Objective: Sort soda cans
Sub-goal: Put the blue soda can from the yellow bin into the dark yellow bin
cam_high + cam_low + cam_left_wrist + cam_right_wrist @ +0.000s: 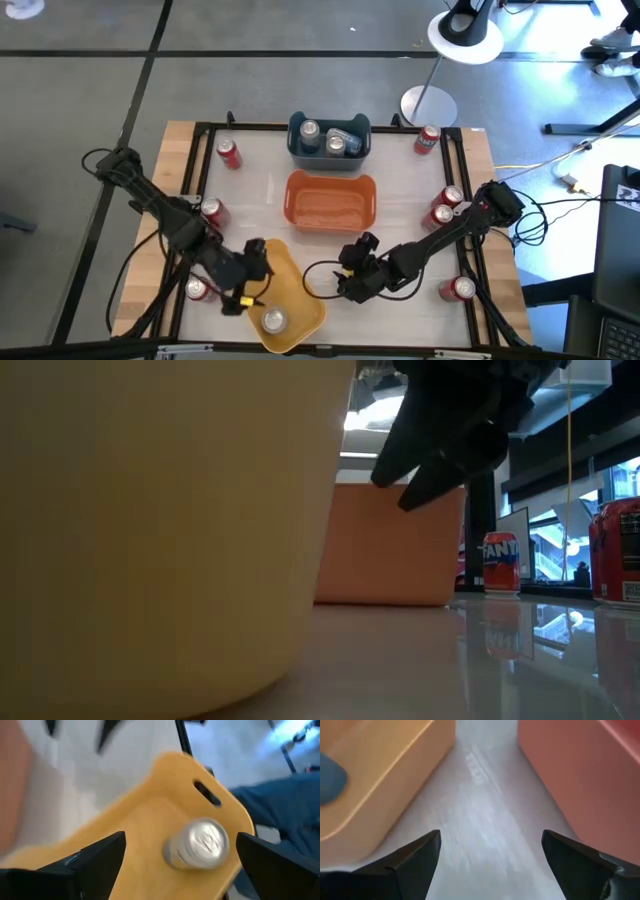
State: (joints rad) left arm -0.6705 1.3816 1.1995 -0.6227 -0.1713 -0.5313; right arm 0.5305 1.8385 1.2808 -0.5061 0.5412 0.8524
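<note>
On the table three bins sit down the middle, and by the look of them the sorting is well short of half done. The yellow bin, nearest the front edge, holds a single silver-topped can; the orange bin in the centre looks empty; the blue bin at the back holds three soda cans. The left gripper hangs over the yellow bin's near-left edge with its fingers spread wide and nothing between them, the lone can standing just beyond. The right gripper is low between the yellow and orange bins, likewise wide open and empty, only bare tabletop ahead of it. Seven loose cans are left outside the bins: three along the left side and four along the right.
</note>
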